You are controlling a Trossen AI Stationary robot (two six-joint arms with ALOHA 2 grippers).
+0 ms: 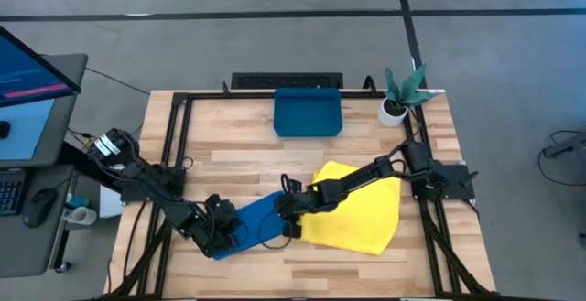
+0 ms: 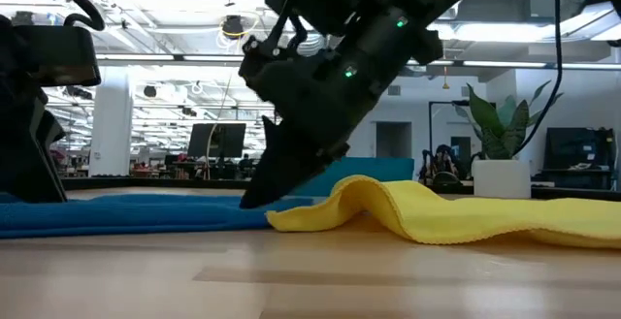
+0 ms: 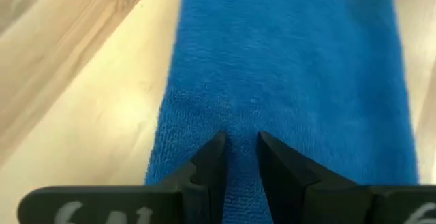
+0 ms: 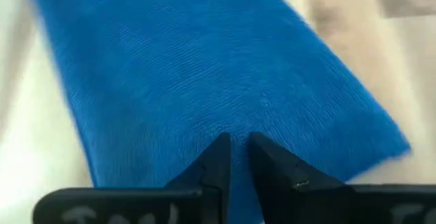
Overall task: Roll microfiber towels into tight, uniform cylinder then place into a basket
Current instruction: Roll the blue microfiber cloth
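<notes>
The blue microfiber towel [image 1: 256,219] lies folded into a strip near the table's front, left of the yellow towel [image 1: 362,211]. The left gripper [image 3: 238,157] and right gripper [image 4: 238,152] each pinch one end. The basket [image 1: 308,113] sits far back.

The left gripper [image 3: 239,157] shows its two dark fingers [image 3: 208,166] close together, with only a narrow gap between them. A small fold of the blue towel [image 3: 293,81] sits in this gap, so the fingers pinch the cloth at its near edge. The towel lies as a long folded strip that runs away from the gripper. It rests on the light wooden table [image 3: 82,101], which shows on both sides of the strip.
</notes>
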